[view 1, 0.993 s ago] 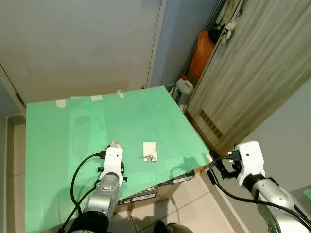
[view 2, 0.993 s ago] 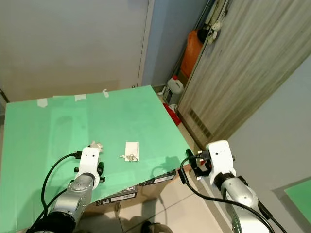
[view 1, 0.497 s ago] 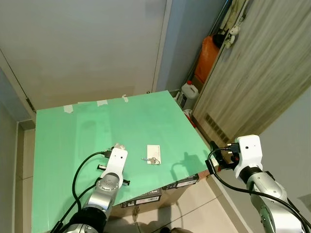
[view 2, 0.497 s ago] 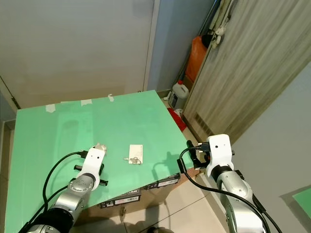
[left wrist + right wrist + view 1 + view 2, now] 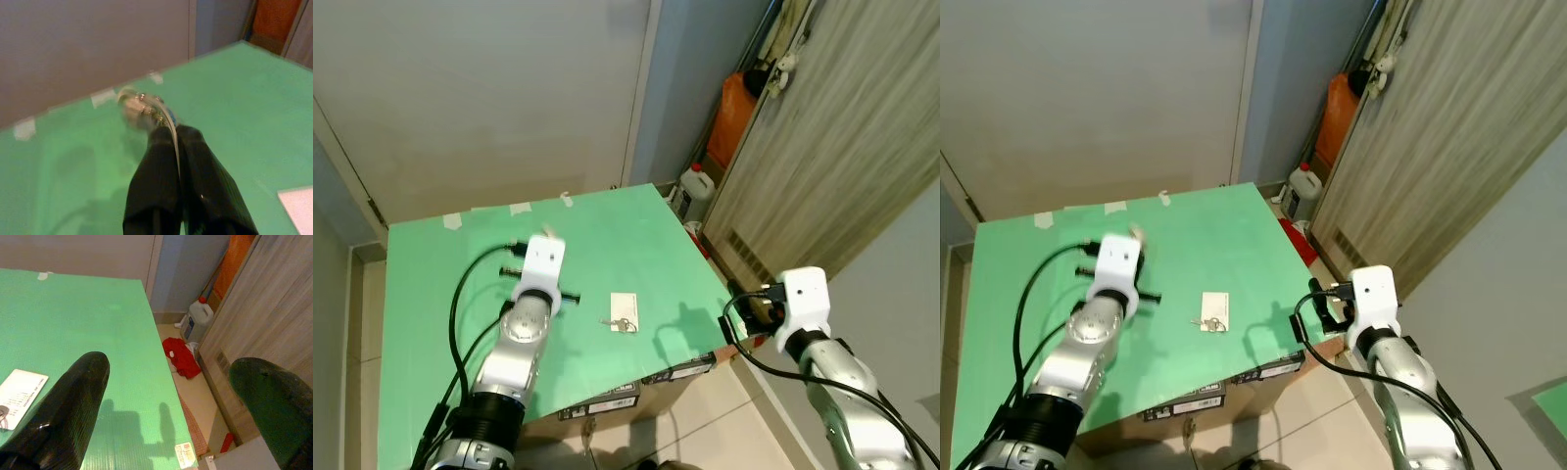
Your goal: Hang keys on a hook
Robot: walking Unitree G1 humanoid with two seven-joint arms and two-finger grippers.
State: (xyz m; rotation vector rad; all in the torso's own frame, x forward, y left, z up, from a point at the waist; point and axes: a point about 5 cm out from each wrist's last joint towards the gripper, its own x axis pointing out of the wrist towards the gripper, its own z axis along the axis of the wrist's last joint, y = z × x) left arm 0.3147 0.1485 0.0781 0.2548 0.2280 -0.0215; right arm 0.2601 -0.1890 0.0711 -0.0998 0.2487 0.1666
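My left gripper is shut on a thin wire ring with a small, blurred silvery bunch that looks like keys. It is raised over the green table, toward the far side. A white card lies near the table's front right, and a small set of keys rests at its near edge. My right gripper stands open with nothing between its fingers, just off the table's right front corner. The card lies to its left.
A wood-grain door stands on the right. An orange container and a white jug sit in the gap beside it, and a red cloth lies on the floor. Cardboard boxes sit under the table's front edge.
My left arm has lifted from near the table's front edge and reached toward the far side with the bunch still in its fingers. The right gripper has edged closer to the table's corner.
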